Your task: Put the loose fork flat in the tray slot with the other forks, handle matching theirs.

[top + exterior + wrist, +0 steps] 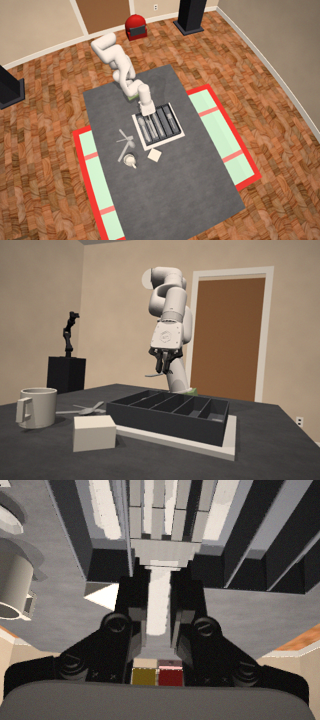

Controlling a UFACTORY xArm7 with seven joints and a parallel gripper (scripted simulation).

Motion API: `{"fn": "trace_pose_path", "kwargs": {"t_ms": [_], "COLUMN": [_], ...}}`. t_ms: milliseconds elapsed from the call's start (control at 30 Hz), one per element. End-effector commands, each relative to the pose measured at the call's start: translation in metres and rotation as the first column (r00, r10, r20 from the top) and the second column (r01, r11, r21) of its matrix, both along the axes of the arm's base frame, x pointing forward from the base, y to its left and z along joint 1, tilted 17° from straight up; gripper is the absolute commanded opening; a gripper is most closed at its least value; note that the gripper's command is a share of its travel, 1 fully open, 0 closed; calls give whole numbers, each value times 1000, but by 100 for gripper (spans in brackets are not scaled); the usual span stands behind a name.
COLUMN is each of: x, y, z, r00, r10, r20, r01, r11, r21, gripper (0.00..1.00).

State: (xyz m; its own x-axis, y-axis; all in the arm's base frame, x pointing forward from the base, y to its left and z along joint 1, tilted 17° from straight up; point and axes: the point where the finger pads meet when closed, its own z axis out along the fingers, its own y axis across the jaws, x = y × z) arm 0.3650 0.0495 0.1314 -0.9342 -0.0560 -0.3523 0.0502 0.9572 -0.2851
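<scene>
My gripper [162,369] hangs over the far end of the dark cutlery tray [168,415], well above its rim. It is shut on the loose fork [155,374], which it holds about level. In the wrist view the fork's handle [159,600] runs between the fingers, and its tines [159,503] point away along the tray's slots. In the overhead view the wrist body [147,108] hides the fingers above the tray [158,124]. The slot with the other forks [151,127] is second from the left, and the held fork lies roughly over it.
A spoon [141,122] lies in the leftmost slot and knives [158,124] in the third. Loose utensils [125,142] are crossed on the counter left of the tray. A mug [129,160] and a pale box [154,155] stand near the tray's front.
</scene>
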Motion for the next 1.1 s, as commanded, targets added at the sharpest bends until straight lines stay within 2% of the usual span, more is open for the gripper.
{"fn": "trace_pose_path", "kwargs": {"t_ms": [0, 267, 1067], "x": [1, 1, 2], "y": [0, -2, -18], "z": [0, -8, -62], "r00": [1000, 1000, 1000], "r10": [1, 1, 1], "r20": [4, 4, 4], "r01": [-1, -1, -1], "r11": [1000, 1000, 1000], "r21": [1, 0, 0], "gripper": [2, 2, 2]}}
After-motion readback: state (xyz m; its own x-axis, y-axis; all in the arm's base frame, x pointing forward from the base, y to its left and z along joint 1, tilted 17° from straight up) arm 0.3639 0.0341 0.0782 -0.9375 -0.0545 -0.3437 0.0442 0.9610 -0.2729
